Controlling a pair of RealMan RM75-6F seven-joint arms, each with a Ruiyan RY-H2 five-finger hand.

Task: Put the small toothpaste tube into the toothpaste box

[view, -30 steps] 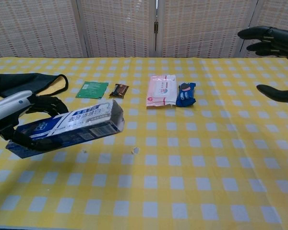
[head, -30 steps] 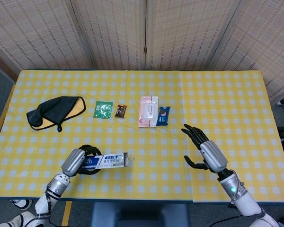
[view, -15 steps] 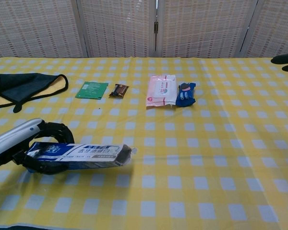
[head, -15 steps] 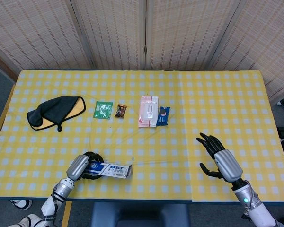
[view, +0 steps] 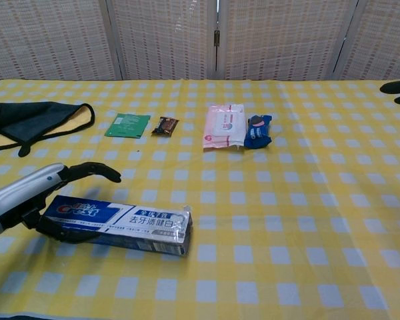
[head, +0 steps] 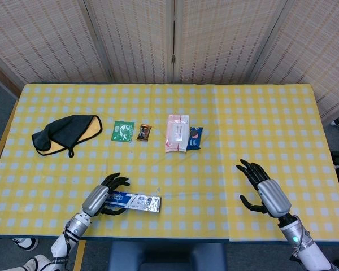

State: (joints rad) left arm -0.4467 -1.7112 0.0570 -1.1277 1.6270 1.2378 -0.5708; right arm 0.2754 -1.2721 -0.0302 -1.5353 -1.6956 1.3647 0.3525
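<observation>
Left hand [view: 37,193] lies at the table's front-left edge with fingers spread apart, resting against the near end of the Crest toothpaste box [view: 120,225] without gripping it; the box lies flat on the checked tablecloth [head: 226,113]. Right hand [head: 263,189] hovers released near the front-right edge, fingers apart, holding nothing. Mid-table sit a black-and-yellow cloth [head: 65,132], green sachet [head: 123,130], brown snack packet [head: 144,132], pink wipes pack [head: 177,132] and blue packet [head: 195,137].

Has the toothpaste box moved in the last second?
Yes. The toothpaste box has come down from the air onto the table, nearer its front edge. The left hand now lies opened around its left end.
</observation>
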